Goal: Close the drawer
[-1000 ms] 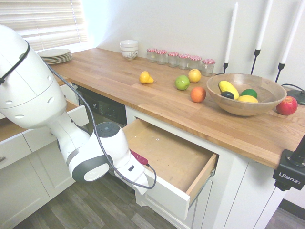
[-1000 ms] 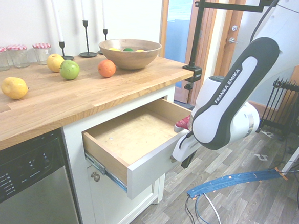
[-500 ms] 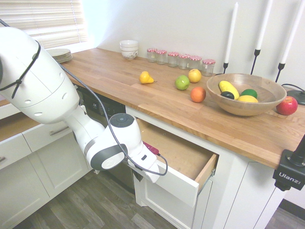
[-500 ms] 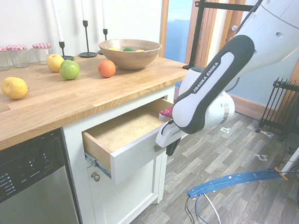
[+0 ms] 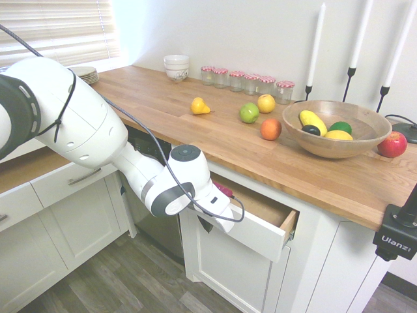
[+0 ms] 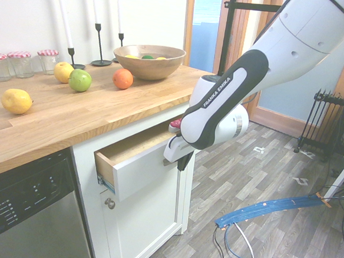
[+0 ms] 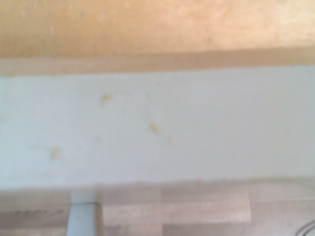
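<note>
Pressing with its closed two-finger gripper against the white flat front panel, the white arm needs a steady, square push to seat the half-shut wide wooden drawer under the butcher-block counter.

We count one open drawer, lower centre of the first exterior view. Along the upper middle stand six jars with red lids. At the upper right rise three white candles and one wooden bowl. Five fruits lie loose on the one countertop. Upper left: one stack of plates.
</note>
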Controlling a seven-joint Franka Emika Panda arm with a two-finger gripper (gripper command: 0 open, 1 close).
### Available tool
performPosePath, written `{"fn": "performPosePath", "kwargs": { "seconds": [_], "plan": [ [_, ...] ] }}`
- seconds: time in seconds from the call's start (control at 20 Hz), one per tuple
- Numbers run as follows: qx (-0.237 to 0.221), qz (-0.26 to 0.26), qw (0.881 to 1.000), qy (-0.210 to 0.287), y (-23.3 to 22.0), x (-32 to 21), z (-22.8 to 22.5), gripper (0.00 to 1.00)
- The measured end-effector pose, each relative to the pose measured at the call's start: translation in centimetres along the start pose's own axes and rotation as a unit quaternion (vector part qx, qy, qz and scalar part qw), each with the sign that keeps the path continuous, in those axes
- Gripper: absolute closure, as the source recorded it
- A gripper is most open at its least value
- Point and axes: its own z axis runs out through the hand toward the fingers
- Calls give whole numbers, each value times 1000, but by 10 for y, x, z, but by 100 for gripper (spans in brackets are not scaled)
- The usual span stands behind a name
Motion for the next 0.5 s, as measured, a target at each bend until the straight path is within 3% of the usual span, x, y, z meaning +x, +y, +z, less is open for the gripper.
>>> {"fn": "performPosePath", "kwargs": {
  "seconds": [0.5],
  "plan": [
    [17, 1, 1000, 12, -22, 20, -11, 100]
  ]
}}
